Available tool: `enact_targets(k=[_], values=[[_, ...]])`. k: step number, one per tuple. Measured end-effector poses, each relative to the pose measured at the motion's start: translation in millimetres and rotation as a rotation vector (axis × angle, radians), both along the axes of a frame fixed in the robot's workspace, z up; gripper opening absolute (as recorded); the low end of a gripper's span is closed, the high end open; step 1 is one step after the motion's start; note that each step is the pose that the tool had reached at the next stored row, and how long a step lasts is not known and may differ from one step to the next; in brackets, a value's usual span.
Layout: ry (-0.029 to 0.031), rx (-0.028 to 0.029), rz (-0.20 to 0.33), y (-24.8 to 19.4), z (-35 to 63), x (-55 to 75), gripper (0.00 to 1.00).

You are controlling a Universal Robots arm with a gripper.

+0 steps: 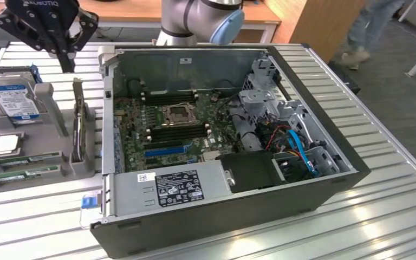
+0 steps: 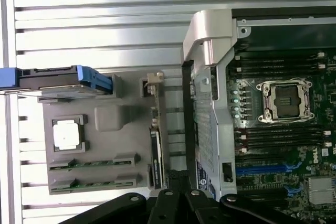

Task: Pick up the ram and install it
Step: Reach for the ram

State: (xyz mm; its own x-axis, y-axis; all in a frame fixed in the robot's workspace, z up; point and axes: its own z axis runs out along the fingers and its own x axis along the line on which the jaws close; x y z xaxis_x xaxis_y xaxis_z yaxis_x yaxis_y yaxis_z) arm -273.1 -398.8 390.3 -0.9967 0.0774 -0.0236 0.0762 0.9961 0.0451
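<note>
Slatted table (image 1: 396, 216) holds case (image 1: 266, 211) and tray (image 2: 105, 145) with ram (image 2: 97, 163); closed, empty pincer (image 1: 66, 64) hangs above.

Bright and even, lit from overhead. Glares in white streaks off the ribbed surface (image 1: 389, 216) at the exterior view's near right; bleaches the same metal pale in the wrist view. Dims inside the case (image 1: 229, 216), darkest by its near wall.

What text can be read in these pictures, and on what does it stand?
"ROBOTIQ", upside down, on the gripper.
Blue-and-white label on the hard drive: too small to read.
Black and white labels on the power supply: too small to read.
</note>
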Motion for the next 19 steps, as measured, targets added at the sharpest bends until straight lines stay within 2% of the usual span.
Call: enact_targets(k=[19], values=[[0.0000,0.0000,-0.001,0.0,-1.4,-48.4,0.10]])
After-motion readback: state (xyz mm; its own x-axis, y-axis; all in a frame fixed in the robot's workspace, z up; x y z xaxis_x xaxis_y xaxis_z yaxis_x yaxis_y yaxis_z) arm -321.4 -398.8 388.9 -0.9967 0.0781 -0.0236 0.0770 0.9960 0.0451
